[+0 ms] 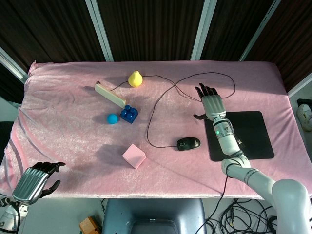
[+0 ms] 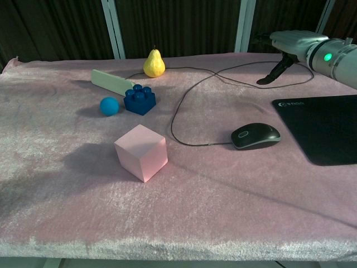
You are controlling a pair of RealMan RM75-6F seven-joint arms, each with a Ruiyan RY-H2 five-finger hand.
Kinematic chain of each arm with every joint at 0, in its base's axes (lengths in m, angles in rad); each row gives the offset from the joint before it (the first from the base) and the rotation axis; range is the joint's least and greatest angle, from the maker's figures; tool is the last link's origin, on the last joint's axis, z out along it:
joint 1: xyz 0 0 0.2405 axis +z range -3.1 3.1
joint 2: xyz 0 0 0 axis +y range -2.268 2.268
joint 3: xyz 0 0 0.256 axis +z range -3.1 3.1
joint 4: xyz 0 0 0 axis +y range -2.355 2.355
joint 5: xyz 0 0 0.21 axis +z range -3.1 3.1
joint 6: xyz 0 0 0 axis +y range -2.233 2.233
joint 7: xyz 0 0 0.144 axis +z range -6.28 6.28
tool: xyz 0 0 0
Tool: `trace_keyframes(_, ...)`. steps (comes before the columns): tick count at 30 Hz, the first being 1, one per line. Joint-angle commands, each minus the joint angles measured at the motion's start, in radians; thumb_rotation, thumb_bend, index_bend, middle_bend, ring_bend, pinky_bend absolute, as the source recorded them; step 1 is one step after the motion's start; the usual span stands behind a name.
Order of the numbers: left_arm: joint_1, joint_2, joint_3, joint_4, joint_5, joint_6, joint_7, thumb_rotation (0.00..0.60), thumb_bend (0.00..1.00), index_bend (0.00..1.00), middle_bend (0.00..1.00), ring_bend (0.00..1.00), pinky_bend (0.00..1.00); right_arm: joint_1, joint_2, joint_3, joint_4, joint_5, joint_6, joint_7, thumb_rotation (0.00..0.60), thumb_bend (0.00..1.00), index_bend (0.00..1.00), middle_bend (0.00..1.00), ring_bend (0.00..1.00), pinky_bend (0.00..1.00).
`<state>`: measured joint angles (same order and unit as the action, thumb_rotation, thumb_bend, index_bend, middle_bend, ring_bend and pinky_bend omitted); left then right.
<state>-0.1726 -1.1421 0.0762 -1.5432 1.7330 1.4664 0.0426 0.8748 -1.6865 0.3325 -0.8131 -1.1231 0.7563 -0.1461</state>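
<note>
My right hand (image 1: 212, 105) hovers open, palm down, over the pink cloth just beyond the black mouse pad (image 1: 251, 134), holding nothing; the chest view shows the right hand (image 2: 291, 43) high at the right with its thumb pointing down. A black mouse (image 1: 188, 143) (image 2: 255, 135) lies left of the pad, nearer to me than that hand. Its cable (image 1: 155, 105) loops back toward a yellow pear (image 1: 135, 78) (image 2: 154, 63). My left hand (image 1: 35, 181) hangs empty at the table's front left corner, fingers loosely bent, thumb apart.
A cream bar (image 1: 109, 94) (image 2: 111, 81), a blue toy brick (image 1: 129, 114) (image 2: 139, 100) and a blue ball (image 1: 112, 118) (image 2: 109, 105) sit left of centre. A pink cube (image 1: 134, 156) (image 2: 141, 152) stands nearer the front. Pink cloth (image 1: 68, 131) covers the table.
</note>
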Motion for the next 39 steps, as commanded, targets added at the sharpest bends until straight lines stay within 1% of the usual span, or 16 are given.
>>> trace_keyframes(1, 0.001, 0.0, 0.0, 0.001, 0.002, 0.002, -0.001, 0.6, 0.31, 0.32, 0.48, 0.42, 0.48, 0.0, -0.002, -0.005, 0.005, -0.002, 0.002, 0.006, 0.6, 0.28, 0.11, 0.09, 0.13, 0.23)
trace_keyframes(12, 0.001, 0.0, 0.001, 0.001, 0.002, 0.002, 0.0, 0.6, 0.31, 0.32, 0.48, 0.42, 0.48, 0.001, -0.001, -0.019, 0.016, -0.008, 0.013, 0.018, 0.6, 0.28, 0.12, 0.09, 0.13, 0.23)
trace_keyframes(18, 0.008, 0.004, 0.002, -0.003, 0.002, 0.013, 0.002, 0.6, 0.31, 0.32, 0.48, 0.42, 0.48, 0.009, -0.009, -0.022, 0.027, -0.002, 0.0, 0.016, 0.6, 0.28, 0.12, 0.09, 0.13, 0.23)
trace_keyframes(21, 0.011, 0.006, 0.002, -0.004, 0.002, 0.017, 0.001, 0.6, 0.31, 0.32, 0.48, 0.42, 0.48, 0.004, -0.005, -0.028, 0.009, -0.012, 0.005, 0.037, 0.6, 0.28, 0.12, 0.09, 0.13, 0.23)
trace_keyframes(24, 0.009, 0.007, 0.002, -0.004, -0.002, 0.01, 0.001, 0.6, 0.31, 0.32, 0.48, 0.42, 0.48, -0.009, 0.019, -0.045, -0.035, -0.04, 0.015, 0.066, 0.6, 0.28, 0.12, 0.09, 0.13, 0.23)
trace_keyframes(29, 0.007, 0.007, 0.0, -0.006, -0.009, 0.002, 0.002, 0.6, 0.31, 0.32, 0.48, 0.42, 0.48, -0.061, 0.095, -0.101, -0.167, -0.145, 0.086, 0.159, 0.6, 0.28, 0.12, 0.09, 0.13, 0.23)
trace_keyframes(32, 0.008, 0.007, -0.002, -0.007, -0.011, 0.005, 0.002, 0.6, 0.31, 0.32, 0.48, 0.42, 0.48, -0.093, 0.144, -0.144, -0.234, -0.215, 0.134, 0.201, 0.6, 0.28, 0.12, 0.09, 0.13, 0.23)
trace_keyframes(35, 0.009, 0.007, -0.002, -0.01, -0.013, 0.003, 0.005, 0.6, 0.31, 0.32, 0.48, 0.42, 0.48, -0.121, 0.19, -0.188, -0.287, -0.273, 0.172, 0.209, 0.6, 0.28, 0.12, 0.09, 0.13, 0.23)
trace_keyframes(39, 0.012, 0.003, -0.005, -0.012, -0.015, 0.006, 0.025, 0.6, 0.31, 0.32, 0.48, 0.42, 0.48, -0.158, 0.24, -0.235, -0.346, -0.322, 0.216, 0.203, 0.6, 0.28, 0.12, 0.09, 0.13, 0.23)
